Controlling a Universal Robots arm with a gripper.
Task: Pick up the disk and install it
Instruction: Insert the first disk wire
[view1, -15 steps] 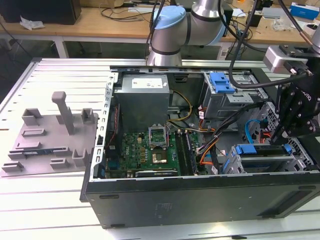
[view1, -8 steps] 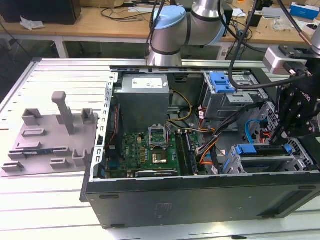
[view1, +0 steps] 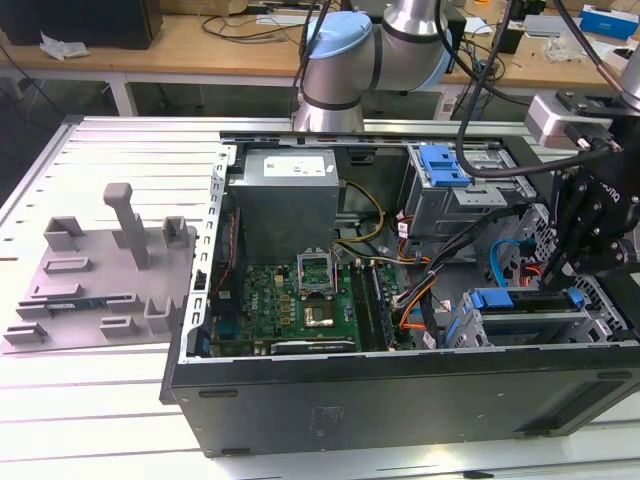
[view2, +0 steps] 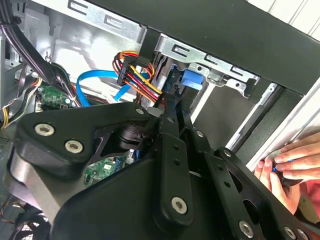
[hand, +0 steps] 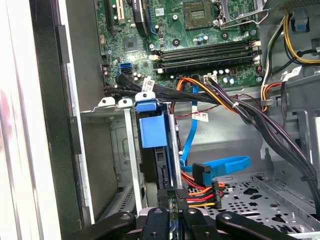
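The disk (view1: 525, 312) stands on edge in the drive cage at the case's front corner, on the exterior view's right, its blue bracket (view1: 498, 298) facing the motherboard. In the first wrist view the disk (hand: 151, 127) sits between the cage's metal walls. My gripper (view1: 572, 272) is closed on the disk's top edge. Both wrist views show the black fingers close together on either side of the disk's thin edge: gripper (hand: 172, 207), gripper (view2: 177, 112), disk (view2: 192, 80).
A grey power supply (view1: 288, 200) and a blue latch on a silver cage (view1: 443, 165) lie at the back of the open case. Cable bundles and a blue data cable (hand: 220, 165) run beside the disk. A person's hand (view2: 287, 162) rests outside the case wall.
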